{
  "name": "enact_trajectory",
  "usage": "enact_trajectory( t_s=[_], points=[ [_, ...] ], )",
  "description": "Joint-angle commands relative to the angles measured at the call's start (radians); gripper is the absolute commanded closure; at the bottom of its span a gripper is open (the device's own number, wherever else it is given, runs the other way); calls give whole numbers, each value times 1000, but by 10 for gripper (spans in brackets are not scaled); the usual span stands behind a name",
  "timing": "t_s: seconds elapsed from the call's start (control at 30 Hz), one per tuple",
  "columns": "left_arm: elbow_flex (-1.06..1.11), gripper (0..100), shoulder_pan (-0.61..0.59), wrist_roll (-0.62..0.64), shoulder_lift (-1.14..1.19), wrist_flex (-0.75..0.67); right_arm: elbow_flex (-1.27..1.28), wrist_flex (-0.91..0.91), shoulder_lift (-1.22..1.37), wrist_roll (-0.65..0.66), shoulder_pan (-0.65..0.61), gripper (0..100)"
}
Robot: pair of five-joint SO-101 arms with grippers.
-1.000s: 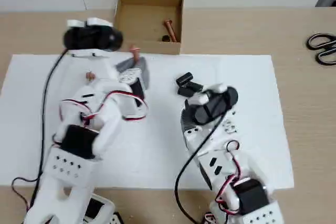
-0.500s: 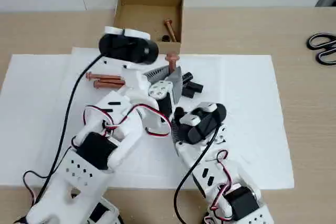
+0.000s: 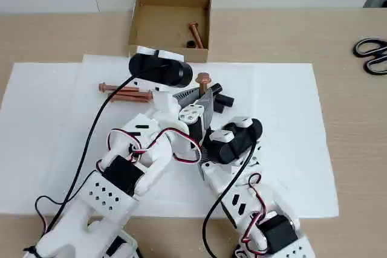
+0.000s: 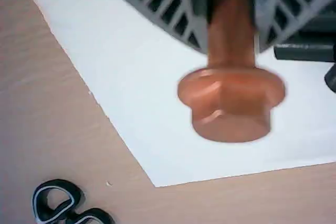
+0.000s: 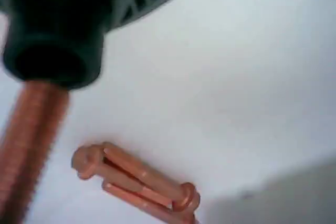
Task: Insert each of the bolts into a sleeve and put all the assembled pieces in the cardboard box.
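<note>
Copper-coloured and clamped by its shank in the left arm's jaws, the bolt (image 4: 231,103) stands over the middle of the white paper (image 3: 290,119). Its head is up and its threaded end points down toward the near side. There the right arm's jaws grip a black sleeve (image 5: 52,56) whose open mouth meets the thread; whether the tip has entered is not clear. The push should probably run straight along the shank, with the bore in line and both grips firm, since a tilt could jam the thread on the rim. Just beyond lie loose sleeves (image 3: 221,98), with three spare bolts (image 3: 124,92) farther left. Farthest is the cardboard box (image 3: 139,28), which holds one assembled piece (image 3: 195,33).
</note>
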Motion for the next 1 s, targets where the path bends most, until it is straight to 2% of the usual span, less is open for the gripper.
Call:
enact_trajectory(
  t_s=[0.0, 0.77, 0.97],
  points=[
    [2, 994, 8, -8, -28, -29, -26, -19, -21, -12, -5, 995],
    [54, 994, 38, -15, -28, -20, -28, -21, -22, -12, 31, 995],
    [47, 994, 40, -35, -29, 64, -28, -21, -22, -12, 58, 995]
  ],
)
